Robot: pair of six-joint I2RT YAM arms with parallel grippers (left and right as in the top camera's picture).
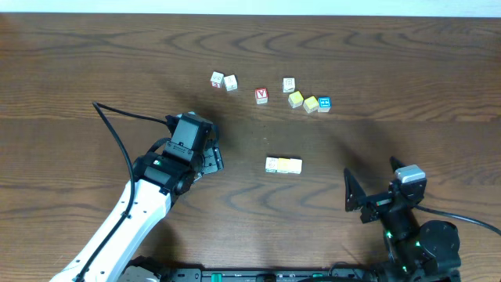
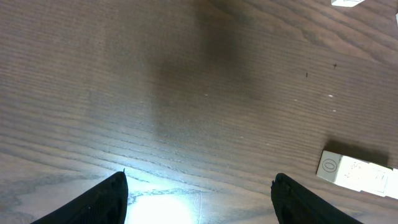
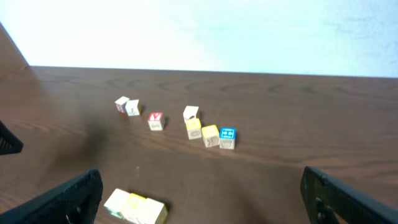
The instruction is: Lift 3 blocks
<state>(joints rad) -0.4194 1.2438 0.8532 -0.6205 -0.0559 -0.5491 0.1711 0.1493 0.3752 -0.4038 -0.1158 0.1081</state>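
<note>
The 3 blocks lie side by side in a short row (image 1: pixel 283 165) at mid-table: a white one, a yellow one and a cream one. The same row shows at the right edge of the left wrist view (image 2: pixel 356 173) and at the lower left of the right wrist view (image 3: pixel 135 208). My left gripper (image 1: pixel 214 146) is open to the left of the row, its jaws wide over bare wood (image 2: pixel 200 205). My right gripper (image 1: pixel 371 174) is open near the front right, to the right of the row and apart from it (image 3: pixel 202 199). Neither holds anything.
Several other cubes sit toward the back: a pair (image 1: pixel 223 81), a red-faced cube (image 1: pixel 261 95), a white cube (image 1: pixel 289 84), two yellowish cubes (image 1: pixel 303 102) and a blue-faced cube (image 1: pixel 324 103). The table's far edge meets a pale wall (image 3: pixel 199 31).
</note>
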